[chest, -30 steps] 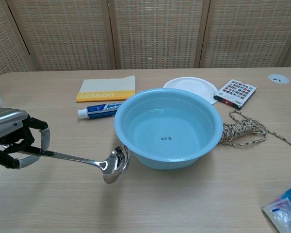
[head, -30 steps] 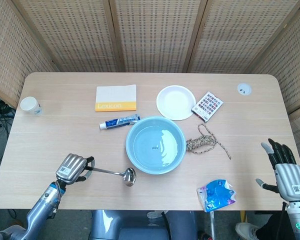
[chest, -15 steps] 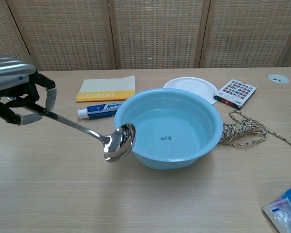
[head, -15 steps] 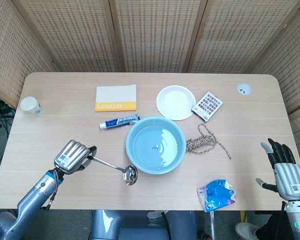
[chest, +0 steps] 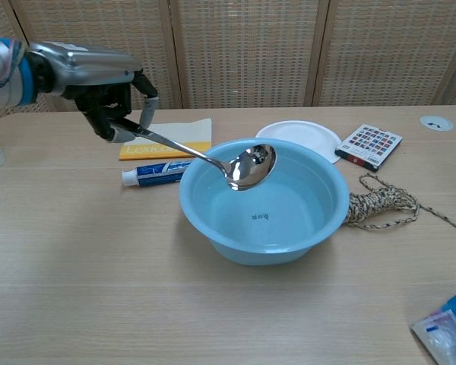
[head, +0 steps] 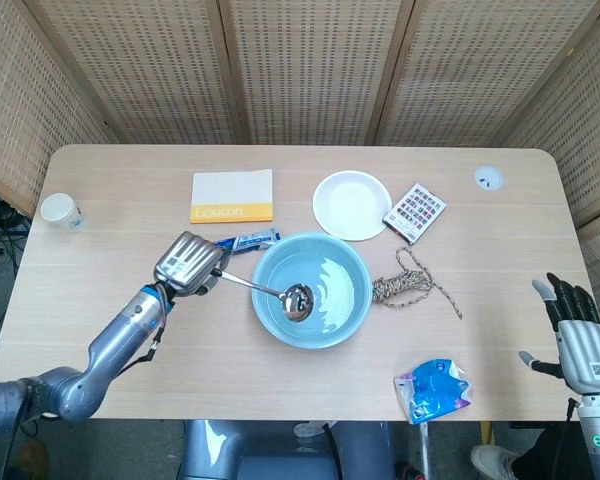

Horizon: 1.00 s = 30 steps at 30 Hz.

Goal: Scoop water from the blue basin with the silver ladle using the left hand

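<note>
The blue basin (head: 350, 318) (chest: 213, 220) holds water and stands at the table's middle. My left hand (head: 189, 263) (chest: 110, 95) grips the handle of the silver ladle (head: 297, 300) (chest: 251, 166) left of the basin. The handle slants down to the right, and the bowl hangs over the basin's left half, above the water. My right hand (head: 578, 340) shows only in the head view at the table's right front corner, fingers spread, holding nothing.
A toothpaste tube (chest: 153, 174) and a yellow-edged booklet (head: 232, 195) lie behind the left hand. A white plate (head: 351, 205), a card pack (head: 415, 212) and a rope coil (head: 405, 285) flank the basin. A paper cup (head: 60, 211) stands far left, a blue packet (head: 435, 388) front right.
My left hand has risen and swung right and toward the basin, carrying the ladle from beside the basin's front left to above its water. The right hand stays put.
</note>
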Available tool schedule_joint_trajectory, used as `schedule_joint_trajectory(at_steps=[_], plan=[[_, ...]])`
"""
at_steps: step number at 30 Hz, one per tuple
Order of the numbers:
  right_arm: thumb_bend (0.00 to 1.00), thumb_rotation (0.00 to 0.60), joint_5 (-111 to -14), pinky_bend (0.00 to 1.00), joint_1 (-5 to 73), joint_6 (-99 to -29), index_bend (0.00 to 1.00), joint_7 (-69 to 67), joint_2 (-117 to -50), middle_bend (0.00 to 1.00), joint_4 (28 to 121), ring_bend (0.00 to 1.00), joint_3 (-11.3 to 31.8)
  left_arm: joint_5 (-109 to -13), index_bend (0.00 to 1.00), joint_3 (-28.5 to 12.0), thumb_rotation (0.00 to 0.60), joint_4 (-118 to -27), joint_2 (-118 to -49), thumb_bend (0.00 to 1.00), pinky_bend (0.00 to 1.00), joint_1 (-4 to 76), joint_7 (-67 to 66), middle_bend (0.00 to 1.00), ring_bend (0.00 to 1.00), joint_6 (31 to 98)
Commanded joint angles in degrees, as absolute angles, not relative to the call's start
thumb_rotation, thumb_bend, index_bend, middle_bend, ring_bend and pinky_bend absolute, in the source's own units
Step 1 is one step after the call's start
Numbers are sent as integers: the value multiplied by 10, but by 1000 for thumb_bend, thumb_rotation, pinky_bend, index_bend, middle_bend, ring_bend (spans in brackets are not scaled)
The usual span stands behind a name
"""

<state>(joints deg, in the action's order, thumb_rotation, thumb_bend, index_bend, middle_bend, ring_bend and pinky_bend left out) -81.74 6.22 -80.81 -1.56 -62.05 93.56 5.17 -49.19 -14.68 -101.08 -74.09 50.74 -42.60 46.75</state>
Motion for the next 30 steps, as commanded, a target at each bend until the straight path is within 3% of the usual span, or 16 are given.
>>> schedule_joint_trajectory(at_steps=[1,15,30], plan=[[0,600,-808,0,64,-801,0,-22,-620,0,930,0,55,-390,995,-152,600,-963,-793,834,1000,588,-488,929,988,446],[0,600,-787,0,67,-785,0,-36,-621,0,916,0,61,-247,1000,-113,600,-828,-909,841,1000,734,-578,929,988,451],[0,600,-783,0,68,-779,0,-53,-617,0,911,0,63,-169,1000,-56,600,-742,-981,845,1000,807,-659,929,988,472]])
